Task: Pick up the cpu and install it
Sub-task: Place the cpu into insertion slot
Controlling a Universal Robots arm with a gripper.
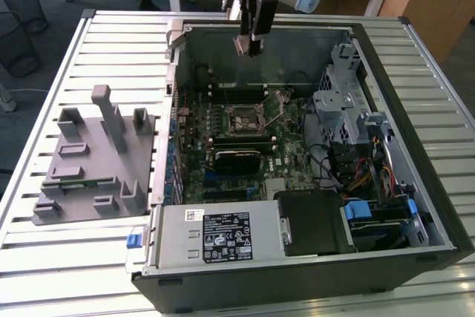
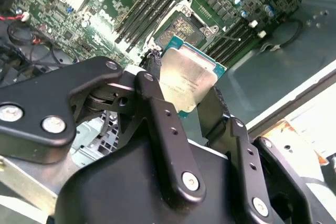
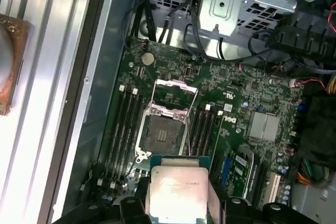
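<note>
My gripper (image 1: 249, 44) hangs over the far part of the open computer case (image 1: 415, 131), above the motherboard (image 1: 245, 146). It is shut on the cpu (image 2: 186, 80), a flat square chip with a silvery top, held by two opposite edges between the black fingers (image 2: 152, 74). In the first wrist view the cpu (image 3: 176, 190) sits just beside the socket (image 3: 163, 132), whose metal frame is swung open with the contact field bare. The same socket (image 2: 184, 27) lies beyond the chip in the second wrist view and shows mid-board as the socket (image 1: 247, 118) in the exterior view.
Memory slots (image 3: 123, 124) flank the socket on both sides. A drive cage (image 1: 345, 102) and cable bundle (image 1: 364, 165) fill the case on the exterior view's right. A power supply (image 1: 215, 235) is at the front. A grey fixture (image 1: 96, 161) lies on the slatted table at the exterior view's left.
</note>
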